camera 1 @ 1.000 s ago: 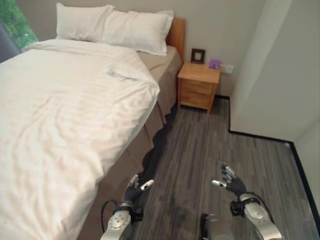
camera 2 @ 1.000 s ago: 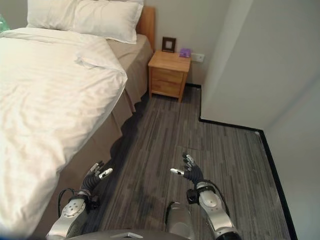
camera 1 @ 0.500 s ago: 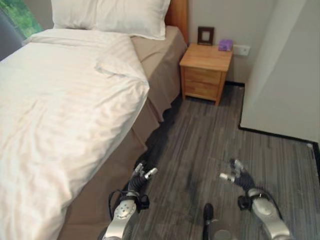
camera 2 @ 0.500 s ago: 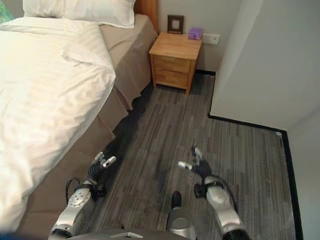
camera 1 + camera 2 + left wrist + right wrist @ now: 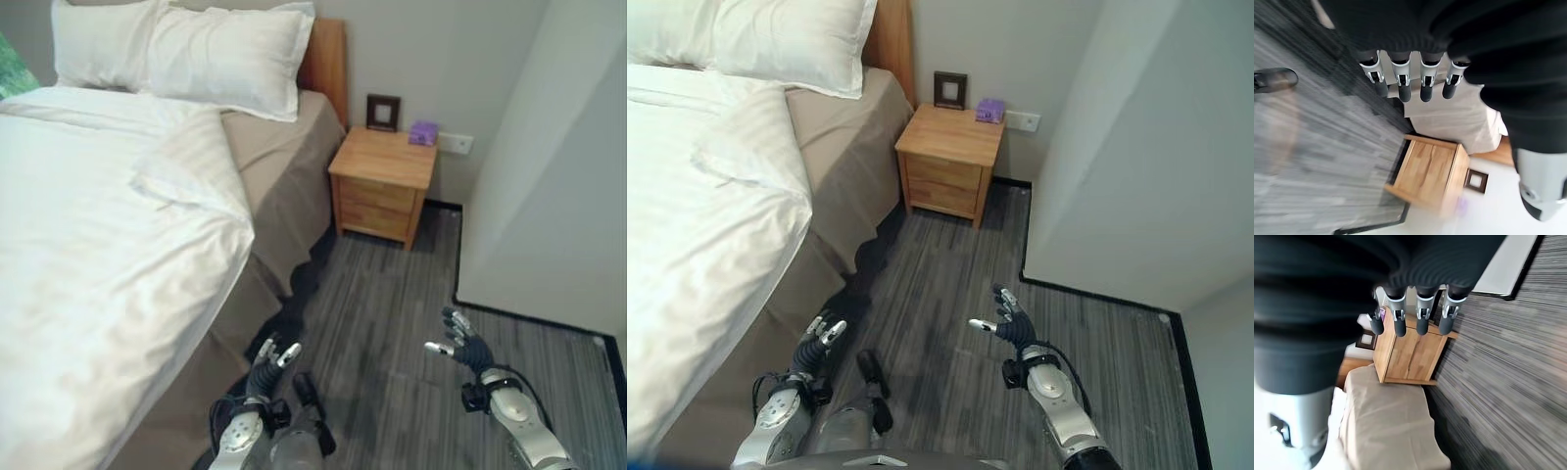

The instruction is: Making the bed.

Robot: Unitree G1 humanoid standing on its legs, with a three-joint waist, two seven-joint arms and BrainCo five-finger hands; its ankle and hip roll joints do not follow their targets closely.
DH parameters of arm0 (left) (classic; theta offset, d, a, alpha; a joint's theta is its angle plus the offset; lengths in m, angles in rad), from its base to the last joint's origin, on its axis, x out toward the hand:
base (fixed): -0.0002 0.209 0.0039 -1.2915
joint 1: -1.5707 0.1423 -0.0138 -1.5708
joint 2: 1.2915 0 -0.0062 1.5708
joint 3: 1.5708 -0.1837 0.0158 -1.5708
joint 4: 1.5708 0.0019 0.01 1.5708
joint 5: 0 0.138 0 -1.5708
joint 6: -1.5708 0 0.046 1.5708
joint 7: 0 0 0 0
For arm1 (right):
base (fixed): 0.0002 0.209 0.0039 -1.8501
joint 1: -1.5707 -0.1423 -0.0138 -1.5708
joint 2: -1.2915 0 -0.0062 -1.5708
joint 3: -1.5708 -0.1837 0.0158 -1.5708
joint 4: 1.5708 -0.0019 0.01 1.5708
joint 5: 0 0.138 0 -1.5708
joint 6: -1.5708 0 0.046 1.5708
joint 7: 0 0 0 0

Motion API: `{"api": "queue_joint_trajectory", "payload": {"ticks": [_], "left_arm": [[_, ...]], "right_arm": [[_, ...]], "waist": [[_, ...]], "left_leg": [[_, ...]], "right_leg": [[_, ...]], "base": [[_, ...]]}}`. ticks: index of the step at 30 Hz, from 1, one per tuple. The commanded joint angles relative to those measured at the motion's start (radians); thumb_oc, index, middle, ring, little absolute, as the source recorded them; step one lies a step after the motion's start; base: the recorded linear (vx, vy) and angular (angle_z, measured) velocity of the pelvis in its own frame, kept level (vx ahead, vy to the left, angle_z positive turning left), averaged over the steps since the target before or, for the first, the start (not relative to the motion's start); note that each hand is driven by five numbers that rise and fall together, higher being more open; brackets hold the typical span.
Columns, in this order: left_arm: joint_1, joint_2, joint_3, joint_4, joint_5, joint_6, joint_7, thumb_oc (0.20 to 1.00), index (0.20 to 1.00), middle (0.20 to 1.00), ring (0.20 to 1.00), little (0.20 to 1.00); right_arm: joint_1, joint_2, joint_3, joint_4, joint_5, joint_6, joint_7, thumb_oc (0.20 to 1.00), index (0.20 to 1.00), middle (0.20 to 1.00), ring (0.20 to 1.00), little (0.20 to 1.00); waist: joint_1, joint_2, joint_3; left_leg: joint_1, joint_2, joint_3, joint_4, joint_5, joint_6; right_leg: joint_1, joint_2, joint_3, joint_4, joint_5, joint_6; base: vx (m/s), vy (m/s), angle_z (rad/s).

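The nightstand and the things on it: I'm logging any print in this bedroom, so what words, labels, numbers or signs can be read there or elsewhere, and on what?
No text can be read.
Picture frame on the nightstand: contents too small and dark to make out.
Purple box beside it: no legible print.
Wall socket: no marking can be made out.
Pillows and white duvet: plain, no labels showing.

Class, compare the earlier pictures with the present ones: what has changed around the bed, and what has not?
Only the camera has shifted, bringing the wooden nightstand nearer the view's centre. Nothing was grasped or released: the left robot hand and right robot hand hang open above the grey floor as before. The white striped duvet and white pillows lie unchanged.
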Motion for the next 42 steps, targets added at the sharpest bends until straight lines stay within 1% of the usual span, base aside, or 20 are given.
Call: {"api": "queue_joint_trajectory", "payload": {"ticks": [1, 2, 5, 6, 7, 8, 11, 14, 18, 25, 27, 28, 29, 30, 31, 32, 35, 39, 41, 42], "left_arm": [[-0.019, 0.059, 0.009, -0.054, -0.013, -0.022, 0.006, 1.0, 1.0, 1.0, 1.0, 1.0], [-0.047, 0.095, 0.016, -0.045, 0.0, -0.024, 0.021, 1.0, 1.0, 1.0, 1.0, 1.0], [-0.067, 0.125, 0.032, -0.056, 0.015, -0.03, 0.03, 1.0, 1.0, 1.0, 1.0, 1.0], [-0.086, 0.142, 0.042, -0.055, 0.007, -0.037, 0.036, 1.0, 1.0, 1.0, 1.0, 1.0], [-0.086, 0.142, 0.043, -0.055, 0.007, -0.037, 0.035, 1.0, 1.0, 1.0, 1.0, 1.0], [-0.095, 0.151, 0.057, -0.058, -0.004, -0.04, 0.041, 1.0, 1.0, 1.0, 1.0, 1.0], [-0.119, 0.158, 0.081, -0.044, -0.03, -0.056, 0.055, 1.0, 1.0, 1.0, 1.0, 1.0], [-0.131, 0.149, 0.102, -0.055, -0.051, -0.069, 0.069, 1.0, 1.0, 1.0, 1.0, 1.0], [-0.116, 0.148, 0.138, -0.129, -0.068, -0.095, 0.073, 1.0, 1.0, 1.0, 1.0, 1.0], [-0.081, 0.15, 0.208, -0.175, -0.061, -0.124, 0.094, 1.0, 1.0, 1.0, 1.0, 1.0], [-0.096, 0.171, 0.243, -0.176, -0.035, -0.134, 0.112, 1.0, 1.0, 1.0, 1.0, 1.0], [-0.116, 0.184, 0.246, -0.173, -0.024, -0.137, 0.122, 1.0, 1.0, 1.0, 1.0, 1.0], [-0.12, 0.184, 0.246, -0.173, -0.024, -0.136, 0.122, 1.0, 1.0, 1.0, 1.0, 1.0], [-0.131, 0.196, 0.281, -0.165, -0.03, -0.133, 0.132, 1.0, 1.0, 1.0, 1.0, 1.0], [-0.131, 0.196, 0.282, -0.165, -0.031, -0.133, 0.132, 1.0, 1.0, 1.0, 1.0, 1.0], [-0.127, 0.199, 0.292, -0.157, -0.031, -0.128, 0.128, 1.0, 1.0, 1.0, 1.0, 1.0], [-0.095, 0.211, 0.331, -0.161, 0.0, -0.12, 0.107, 1.0, 1.0, 1.0, 1.0, 1.0], [-0.074, 0.231, 0.394, -0.197, 0.046, -0.095, 0.1, 1.0, 1.0, 1.0, 1.0, 1.0], [-0.119, 0.255, 0.384, -0.192, 0.056, -0.087, 0.114, 1.0, 1.0, 1.0, 1.0, 1.0], [-0.139, 0.27, 0.369, -0.182, 0.067, -0.076, 0.12, 1.0, 1.0, 1.0, 1.0, 1.0]], "right_arm": [[-0.064, 0.03, -0.021, -0.074, -0.056, -0.05, 0.011, 1.0, 1.0, 1.0, 1.0, 1.0], [-0.103, 0.04, 0.0, -0.079, -0.073, -0.052, 0.004, 1.0, 1.0, 1.0, 1.0, 1.0], [-0.132, 0.047, 0.011, -0.094, -0.094, -0.055, -0.003, 1.0, 1.0, 1.0, 1.0, 1.0], [-0.157, 0.041, 0.019, -0.102, -0.114, -0.052, -0.01, 1.0, 1.0, 1.0, 1.0, 1.0], [-0.158, 0.041, 0.019, -0.102, -0.114, -0.051, -0.01, 1.0, 1.0, 1.0, 1.0, 1.0], [-0.175, 0.031, 0.019, -0.124, -0.118, -0.049, -0.006, 1.0, 1.0, 1.0, 1.0, 1.0], [-0.204, 0.025, 0.015, -0.131, -0.099, -0.045, -0.006, 1.0, 1.0, 1.0, 1.0, 1.0], [-0.214, 0.032, 0.013, -0.131, -0.068, -0.038, -0.008, 1.0, 1.0, 1.0, 1.0, 1.0], [-0.239, 0.039, 0.014, -0.115, -0.074, -0.036, -0.013, 1.0, 1.0, 1.0, 1.0, 1.0], [-0.298, 0.026, 0.057, -0.041, -0.119, -0.017, -0.003, 1.0, 1.0, 1.0, 1.0, 1.0], [-0.345, -0.024, 0.06, -0.008, -0.191, -0.003, -0.015, 1.0, 1.0, 1.0, 1.0, 1.0], [-0.364, -0.04, 0.06, 0.005, -0.203, 0.002, -0.026, 1.0, 1.0, 1.0, 1.0, 1.0], [-0.368, -0.039, 0.06, 0.007, -0.203, 0.001, -0.026, 1.0, 1.0, 1.0, 1.0, 1.0], [-0.393, -0.081, 0.047, 0.007, -0.232, 0.024, -0.03, 1.0, 1.0, 1.0, 1.0, 1.0], [-0.394, -0.082, 0.047, 0.007, -0.232, 0.025, -0.03, 1.0, 1.0, 1.0, 1.0, 1.0], [-0.394, -0.103, 0.042, 0.01, -0.254, 0.036, -0.023, 1.0, 1.0, 1.0, 1.0, 1.0], [-0.374, -0.134, 0.016, 0.0, -0.263, 0.048, -0.005, 1.0, 1.0, 1.0, 1.0, 1.0], [-0.341, -0.154, -0.025, -0.041, -0.313, 0.047, 0.022, 1.0, 1.0, 1.0, 1.0, 1.0], [-0.336, -0.14, -0.038, -0.031, -0.335, 0.045, 0.008, 1.0, 1.0, 1.0, 1.0, 1.0], [-0.35, -0.137, -0.032, -0.03, -0.36, 0.051, 0.002, 1.0, 1.0, 1.0, 1.0, 1.0]], "waist": [[0.048, -0.01, -0.021], [0.037, -0.024, -0.012], [0.025, -0.005, -0.009], [0.01, -0.007, -0.003], [0.008, -0.004, -0.005], [-0.009, -0.006, 0.003], [-0.029, -0.022, 0.008], [-0.046, -0.034, 0.007], [-0.059, -0.028, 0.006], [-0.036, -0.019, -0.025], [-0.012, -0.014, 0.005], [0.0, -0.027, 0.021], [-0.005, -0.026, 0.023], [-0.019, -0.055, 0.04], [-0.016, -0.054, 0.041], [-0.018, -0.059, 0.042], [-0.014, -0.042, 0.029], [-0.014, -0.028, -0.003], [-0.027, -0.042, 0.003], [-0.042, -0.045, 0.024]], "left_leg": [[0.098, 0.032, -0.004, -0.035, 0.014, -0.086], [0.16, -0.007, -0.007, -0.039, -0.034, -0.049], [0.225, 0.001, -0.023, -0.055, -0.074, -0.034], [0.255, -0.01, -0.048, -0.059, -0.105, -0.035], [0.252, -0.006, -0.049, -0.06, -0.102, -0.036], [0.282, -0.019, -0.095, -0.061, -0.129, -0.045], [0.313, -0.02, -0.158, -0.061, -0.157, -0.075], [0.34, -0.021, -0.221, -0.061, -0.183, -0.096], [0.396, -0.02, -0.325, -0.059, -0.228, -0.108], [0.443, 0.007, -0.409, -0.003, -0.271, -0.14], [0.325, 0.024, -0.446, 0.227, -0.174, -0.178], [0.27, 0.037, -0.411, 0.318, -0.121, -0.185], [0.259, 0.038, -0.419, 0.332, -0.126, -0.186], [0.191, 0.145, -0.18, 0.438, -0.083, -0.174], [0.192, 0.147, -0.177, 0.44, -0.085, -0.174], [0.171, 0.166, -0.083, 0.443, -0.096, -0.17], [0.131, 0.128, 0.091, 0.358, -0.162, -0.153], [0.222, 0.059, 0.097, 0.135, -0.156, -0.118], [0.274, 0.012, 0.076, 0.055, -0.17, -0.076], [0.314, -0.014, 0.034, 0.003, -0.179, -0.055]], "right_leg": [[-0.07, -0.093, 0.007, 0.197, 0.163, 0.101], [-0.161, -0.141, 0.023, 0.426, 0.391, 0.166], [-0.273, -0.179, 0.009, 0.564, 0.441, 0.158], [-0.325, -0.241, -0.052, 0.539, 0.393, 0.13], [-0.326, -0.236, -0.055, 0.535, 0.397, 0.127], [-0.38, -0.226, -0.079, 0.447, 0.299, 0.097], [-0.402, -0.182, -0.061, 0.193, 0.235, 0.081], [-0.449, -0.158, 0.059, 0.009, 0.287, 0.087], [-0.488, -0.158, 0.194, -0.032, 0.33, 0.099], [-0.421, -0.163, 0.161, 0.008, 0.308, 0.072], [-0.341, -0.155, 0.086, -0.024, 0.279, 0.027], [-0.314, -0.162, 0.056, -0.033, 0.268, 0.012], [-0.313, -0.161, 0.05, -0.035, 0.269, 0.011], [-0.249, -0.156, -0.038, -0.063, 0.233, -0.012], [-0.249, -0.155, -0.035, -0.063, 0.233, -0.012], [-0.228, -0.15, -0.064, -0.073, 0.217, -0.018], [-0.173, -0.127, -0.107, -0.073, 0.171, -0.004], [-0.164, -0.147, -0.202, 0.034, 0.158, 0.022], [-0.226, -0.198, -0.234, 0.216, 0.209, 0.077], [-0.304, -0.229, -0.2, 0.397, 0.315, 0.124]], "base": [[0.6, 0.247, -0.12], [0.57, 0.268, 0.18], [0.44, 0.136, 0.41], [0.27, 0.026, 1.07], [0.55, 0.014, 0.87], [0.39, -0.057, 0.82], [0.42, -0.16, 0.95], [0.34, -0.186, 1.26], [0.34, -0.175, 1.35], [0.26, -0.233, 0.64], [0.14, -0.324, 0.28], [0.08, -0.306, 0.38], [0.11, -0.388, 0.72], [0.09, -0.276, 0.84], [0.15, -0.357, 0.98], [0.15, -0.122, 0.72], [0.2, -0.032, 0.57], [0.21, 0.126, 0.57], [0.13, 0.07, 0.61], [0.06, 0.051, 0.95]]}}
